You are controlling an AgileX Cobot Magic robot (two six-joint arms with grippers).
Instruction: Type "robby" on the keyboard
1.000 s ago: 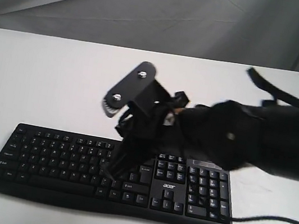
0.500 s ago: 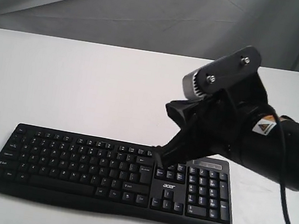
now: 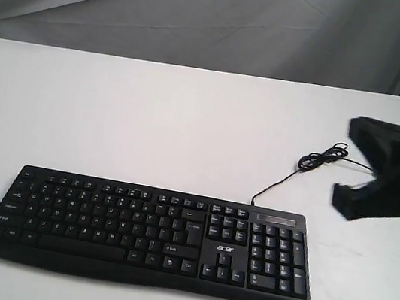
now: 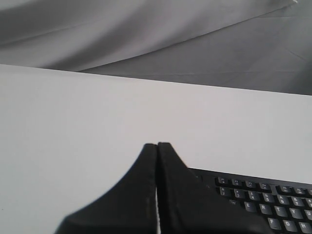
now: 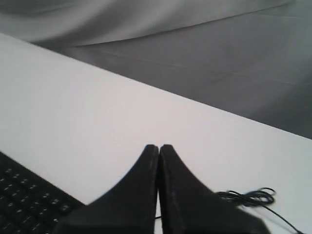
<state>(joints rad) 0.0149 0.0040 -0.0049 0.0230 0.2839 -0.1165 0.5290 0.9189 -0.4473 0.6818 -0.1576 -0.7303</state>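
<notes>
keyboard [image 3: 149, 233] free of both arms | right gripper [image 5: 159, 148] clenched, empty, near cable [image 3: 286, 180] | left gripper [image 4: 157, 146] clenched, empty | progress: no letters verifiable, typing possibly finished

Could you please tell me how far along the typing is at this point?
Done: unclear; nothing shows which letters went in. In hand: nothing; the right gripper, shut, has pulled away from the keyboard, and the left gripper, shut, touches no key. Left: perhaps none, judging by that retreat.
</notes>
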